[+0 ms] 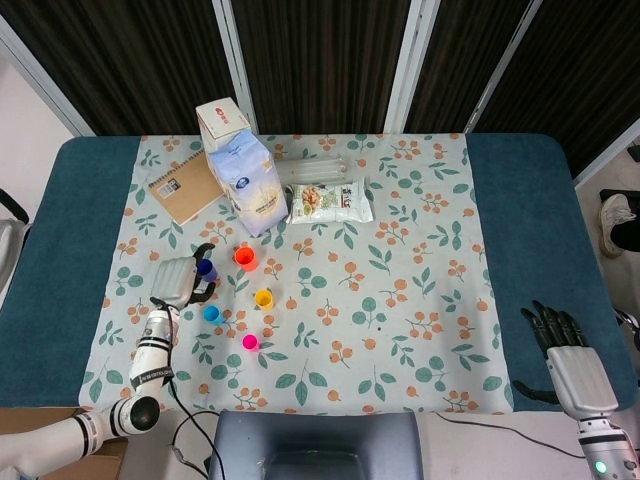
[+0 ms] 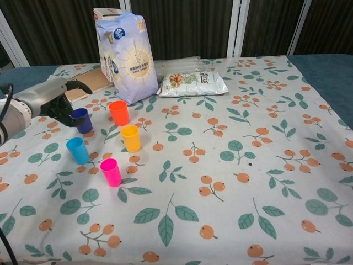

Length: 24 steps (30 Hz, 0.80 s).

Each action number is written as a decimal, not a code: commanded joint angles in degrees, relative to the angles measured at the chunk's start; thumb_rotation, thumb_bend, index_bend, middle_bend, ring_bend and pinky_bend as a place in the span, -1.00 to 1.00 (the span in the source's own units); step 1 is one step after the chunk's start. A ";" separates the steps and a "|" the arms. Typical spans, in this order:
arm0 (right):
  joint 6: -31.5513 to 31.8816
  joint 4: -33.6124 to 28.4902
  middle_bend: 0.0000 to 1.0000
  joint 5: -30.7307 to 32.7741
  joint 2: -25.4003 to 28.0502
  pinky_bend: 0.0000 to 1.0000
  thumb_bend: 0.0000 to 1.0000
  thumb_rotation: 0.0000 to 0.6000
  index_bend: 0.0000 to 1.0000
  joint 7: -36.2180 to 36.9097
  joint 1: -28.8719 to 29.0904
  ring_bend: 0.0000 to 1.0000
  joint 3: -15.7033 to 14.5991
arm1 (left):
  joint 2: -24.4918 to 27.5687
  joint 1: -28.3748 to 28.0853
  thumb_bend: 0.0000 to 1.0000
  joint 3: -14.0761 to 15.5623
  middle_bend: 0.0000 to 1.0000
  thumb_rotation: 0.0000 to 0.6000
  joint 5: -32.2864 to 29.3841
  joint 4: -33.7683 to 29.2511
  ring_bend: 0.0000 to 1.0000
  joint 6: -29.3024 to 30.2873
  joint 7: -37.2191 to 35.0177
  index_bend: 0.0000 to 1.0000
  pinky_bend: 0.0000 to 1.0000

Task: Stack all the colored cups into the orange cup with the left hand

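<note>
Your left robot hand (image 2: 52, 98) is at the dark blue cup (image 2: 83, 120), fingers spread and curled toward it but not visibly clamped; from these views you cannot be sure whether any finger touches the cup wall. Treat it as apart and empty for now. The right robot hand (image 1: 572, 358) hovers above the surface (image 1: 520, 200) edge, well apart from everything, fingers apart and holding nothing.

The orange cup (image 2: 118, 112) stands just beyond the dark blue cup on the side away from your left robot hand. The yellow cup (image 2: 130, 138), light blue cup (image 2: 78, 150) and pink cup (image 2: 110, 171) lie nearer the robot's body than that hand.

To do this grasp well, wrap thumb and fingers around the dark blue cup's wall near mid-height, leaving the rim and base free so it can drop into the orange one. Close gently; these small cups look light and likely to skid or tip if nudged from one side only. Lift straight up before you carry across, so you do not knock the orange cup beside it.

All five cups stand upright, mouths up, long axis vertical. Keep the dark blue cup that way, centre it over the orange mouth, then lower and release.
</note>
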 commanded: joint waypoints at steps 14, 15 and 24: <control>0.27 -0.08 -1.00 -0.21 0.30 -1.00 -0.72 1.00 -1.00 0.54 -0.05 -1.00 -0.13 | -3.24 -1.86 -0.32 1.76 1.00 1.00 -2.09 7.90 1.00 0.87 1.38 -0.32 1.00; 0.24 -0.08 -1.00 -0.15 0.28 -1.00 -0.72 1.00 -1.00 0.49 -0.03 -1.00 -0.11 | -3.32 -1.91 -0.32 1.77 1.00 1.00 -2.18 8.15 1.00 0.74 1.24 -0.31 1.00; 0.08 -0.12 -1.00 -0.02 0.27 -1.00 -0.72 1.00 -1.00 0.45 0.07 -1.00 -0.12 | -4.28 -2.71 -0.32 1.63 1.00 1.00 -2.54 10.36 1.00 -0.37 -0.17 -0.28 1.00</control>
